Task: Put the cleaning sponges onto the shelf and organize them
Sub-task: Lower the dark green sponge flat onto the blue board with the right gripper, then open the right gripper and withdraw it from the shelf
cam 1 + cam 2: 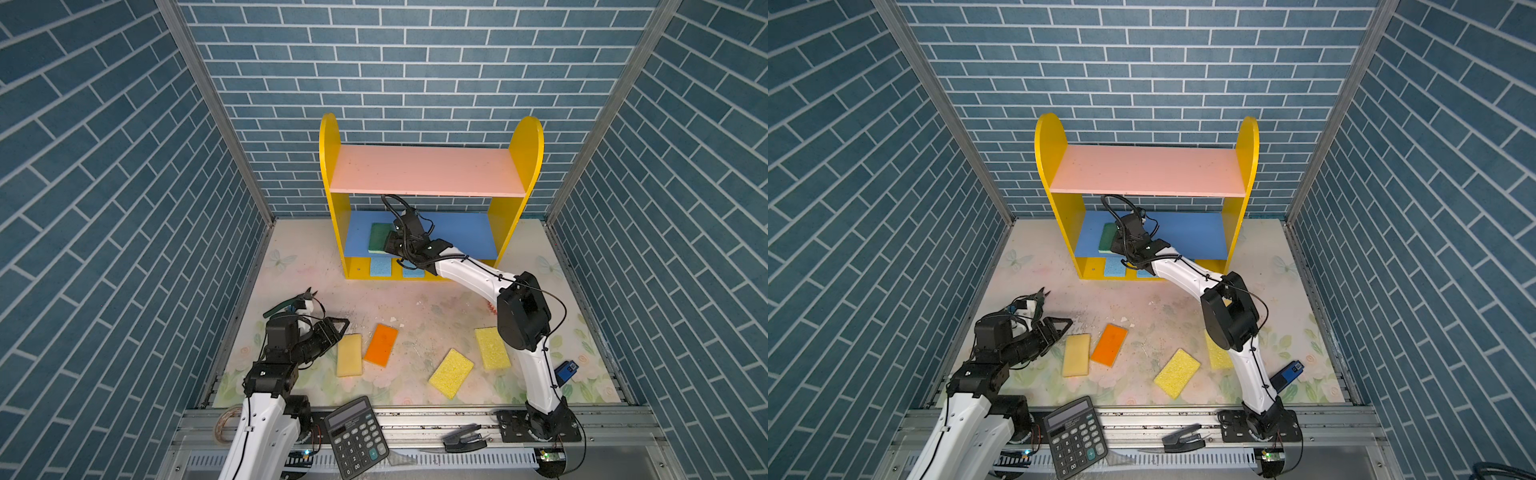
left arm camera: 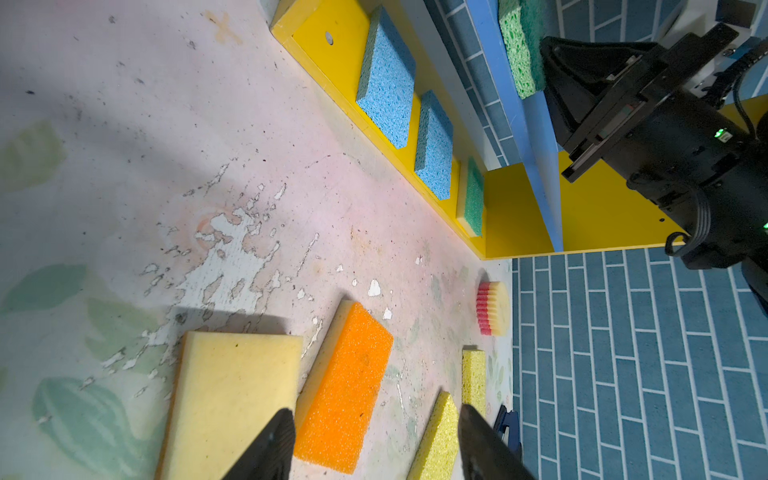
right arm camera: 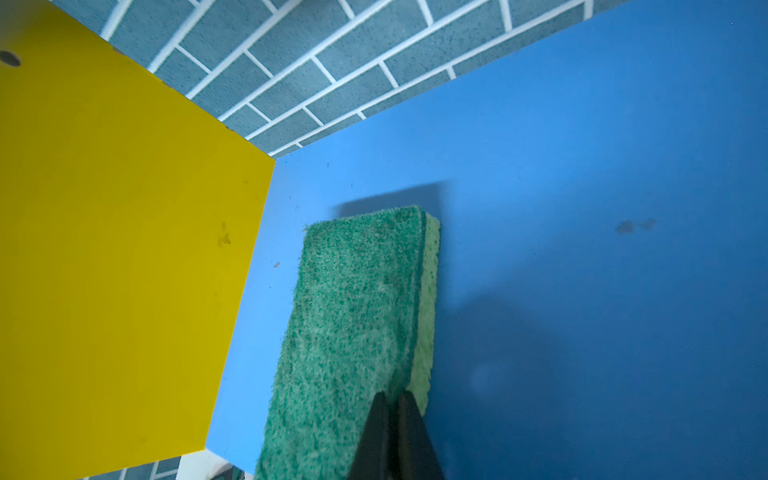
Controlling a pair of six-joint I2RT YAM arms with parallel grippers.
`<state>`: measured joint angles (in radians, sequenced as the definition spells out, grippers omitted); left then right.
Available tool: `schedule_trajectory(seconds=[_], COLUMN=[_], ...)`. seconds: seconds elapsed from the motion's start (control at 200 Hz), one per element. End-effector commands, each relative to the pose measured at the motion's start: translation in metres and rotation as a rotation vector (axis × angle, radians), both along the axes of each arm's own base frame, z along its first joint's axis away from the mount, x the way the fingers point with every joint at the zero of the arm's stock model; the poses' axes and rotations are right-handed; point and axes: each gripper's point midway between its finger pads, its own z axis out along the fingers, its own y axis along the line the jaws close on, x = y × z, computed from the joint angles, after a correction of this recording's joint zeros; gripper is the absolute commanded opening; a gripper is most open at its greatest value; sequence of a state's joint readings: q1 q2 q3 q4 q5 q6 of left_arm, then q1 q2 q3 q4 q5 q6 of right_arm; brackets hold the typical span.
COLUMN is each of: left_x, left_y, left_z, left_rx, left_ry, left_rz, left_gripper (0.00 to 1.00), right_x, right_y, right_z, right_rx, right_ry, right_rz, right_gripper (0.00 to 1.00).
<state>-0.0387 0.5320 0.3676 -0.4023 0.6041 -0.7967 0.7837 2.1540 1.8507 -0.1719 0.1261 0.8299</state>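
The shelf (image 1: 428,170) stands at the back with a pink top, blue middle board (image 3: 582,208) and yellow base. A green sponge (image 1: 379,237) (image 3: 353,311) lies on the blue board's left part. My right gripper (image 3: 392,399) (image 1: 390,243) is shut, its tips on the sponge's top near one long edge. Two light blue sponges (image 2: 386,79) (image 2: 434,145) and a green one (image 2: 473,199) lie on the base. My left gripper (image 2: 376,411) (image 1: 338,326) hangs open and empty beside a pale yellow sponge (image 1: 349,355) and an orange sponge (image 1: 381,345). Two yellow sponges (image 1: 451,373) (image 1: 492,348) and a round yellow-pink one (image 2: 494,307) lie on the table.
A black calculator (image 1: 356,436) and a black clip-like tool (image 1: 463,440) rest on the front rail. A small blue device (image 1: 566,371) lies by the right arm's base. Brick-patterned walls close in the left, right and back.
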Motion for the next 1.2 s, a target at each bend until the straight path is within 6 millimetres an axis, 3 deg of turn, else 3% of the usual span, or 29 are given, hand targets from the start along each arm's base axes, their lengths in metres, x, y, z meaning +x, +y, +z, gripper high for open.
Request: schedule_trajectory(seconds=[0.0,0.715,0.96,1.06,1.195], left_x=[-0.001,0.001,0.001,0.001,0.002], left_y=[0.001,0.001,0.001,0.002,0.002], left_z=[-0.005,-0.003,0.000,0.003,0.005], left_rx=[0.003,0.002,0.006,0.021,0.033], left_ry=[0.004,0.000,-0.006,-0.014,-0.020], left_rz=[0.002,0.003,0.001,-0.007,-0.010], left_gripper=[0.64,0.64,0.65,0.65,0.65], right_x=[0.008,0.008,0.002,-0.004,-0.020], right_y=[-0.004,-0.005,-0.006,-0.012,-0.029], right_z=[0.025,0.042,0.076,0.093,0.102], right_rx=[0.018,0.056,0.081,0.085,0.071], right_ry=[-0.037,-0.057,-0.104,-0.133,-0.146], right_rz=[-0.001,0.018,0.048,0.055,0.053], right_gripper=[0.08,0.21,0.23,0.24,0.25])
